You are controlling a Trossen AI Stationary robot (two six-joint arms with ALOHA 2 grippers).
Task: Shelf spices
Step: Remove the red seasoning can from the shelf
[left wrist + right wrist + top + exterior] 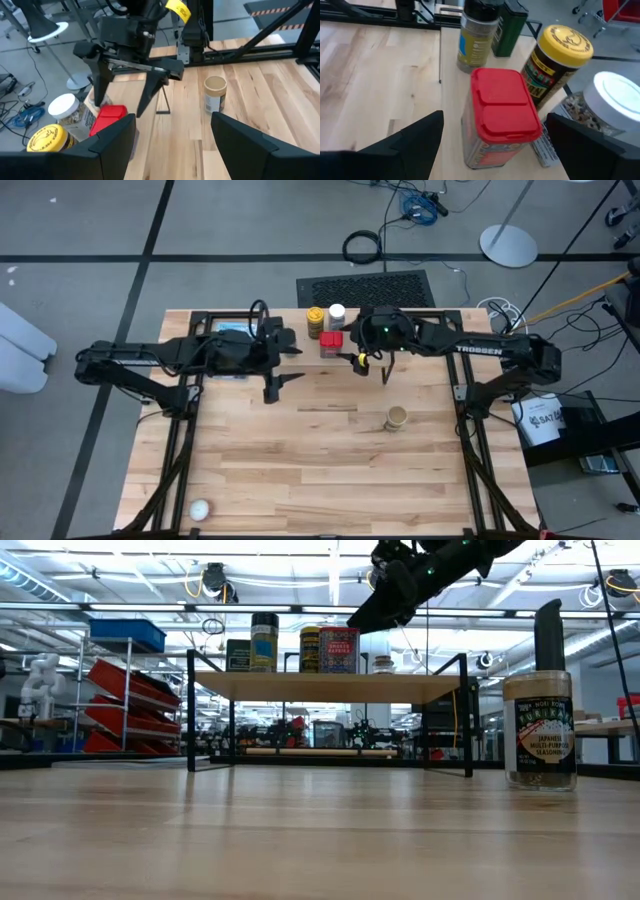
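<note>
five spices sat on shelf (330, 686) incl. red tin (502, 115) | tan-lidded jar (397, 417) left on table (300, 470) | right jaws (374, 368) apart over red tin, empty | left jaws (283, 374) apart, idle

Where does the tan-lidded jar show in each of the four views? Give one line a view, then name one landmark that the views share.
High view: tan-lidded jar stands alone on the table, right of centre.
Low view: jar at the right, near the camera, apart from the shelf.
Left wrist view: jar beyond the right gripper.
Right wrist view: not in it.
Shared landmark: the red tin on the shelf.
</note>
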